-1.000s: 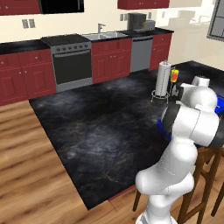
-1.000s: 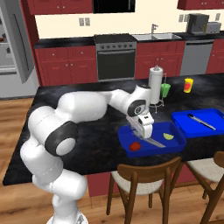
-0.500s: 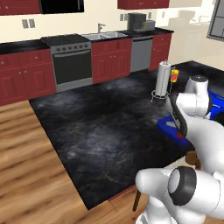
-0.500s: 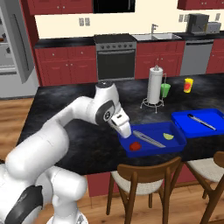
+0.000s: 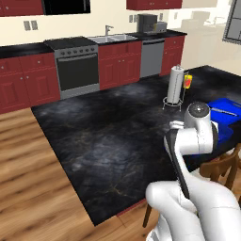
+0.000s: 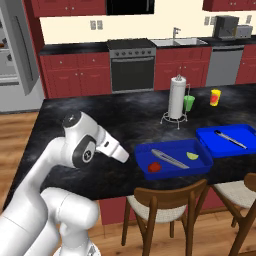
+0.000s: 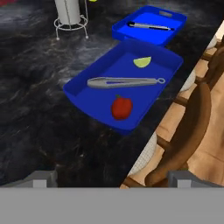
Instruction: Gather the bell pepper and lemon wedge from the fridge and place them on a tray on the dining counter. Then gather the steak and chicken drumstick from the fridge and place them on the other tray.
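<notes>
Counter (image 6: pixel 125 120), centre frame. Near tray (image 7: pixel 98 74) mid hand view holds bell pepper (image 7: pixel 121 107) and lemon wedge (image 7: pixel 142 62); far tray (image 7: pixel 173 30) upper right. End effector (image 7: pixel 111 179) open, empty. Next: fridge (image 6: pixel 15 50) upper left, swing clear of chair (image 7: pixel 188 127).

A blue tray (image 5: pixel 225 107) sits at the right edge of the black counter (image 5: pixel 108 141), behind the white arm (image 5: pixel 193 141).

We see red bell pepper (image 7: pixel 121 107) nr tray (image 7: pixel 85 99) front edge, lemon wedge (image 7: pixel 142 62) twd its back; 2nd tray (image 7: pixel 174 29) beside.
</notes>
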